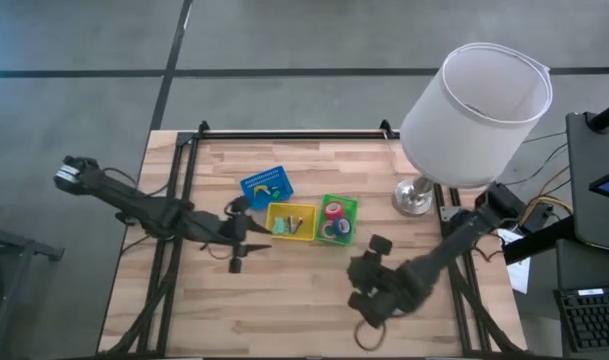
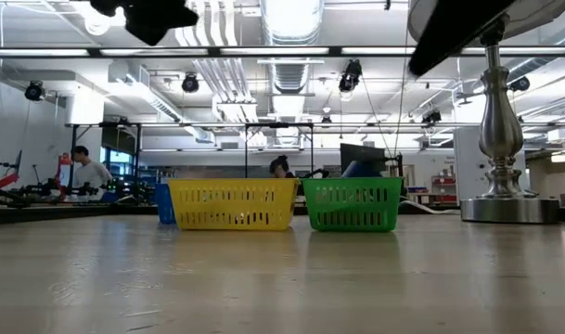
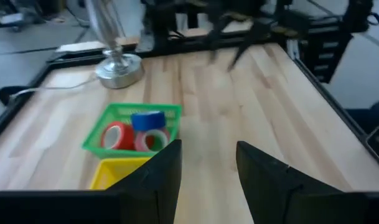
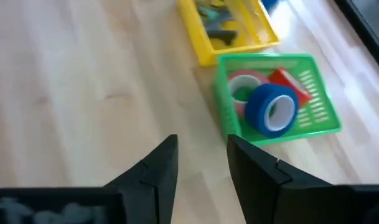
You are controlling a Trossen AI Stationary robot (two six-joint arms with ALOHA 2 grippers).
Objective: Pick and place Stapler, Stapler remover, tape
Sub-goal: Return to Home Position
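Observation:
Three small bins stand in a row mid-table: blue point(image 1: 267, 186), yellow point(image 1: 291, 221) and green point(image 1: 336, 219). The green bin point(image 4: 273, 93) holds the tape: a blue roll point(image 4: 273, 111) leaning on the pink-red rolls point(image 4: 244, 87). Small dark and green items point(image 4: 217, 25) lie in the yellow bin; whether they are the stapler or the remover I cannot tell. My left gripper point(image 1: 249, 235) hovers open and empty beside the yellow bin's left end. My right gripper point(image 1: 369, 258) hovers open and empty toward the near edge from the green bin.
A table lamp with a white shade point(image 1: 476, 110) and a metal base point(image 1: 414, 196) stands at the table's right far corner, close to the right arm. Black frame rails point(image 1: 284, 134) edge the table. Bare wood lies along the near side point(image 1: 284, 310).

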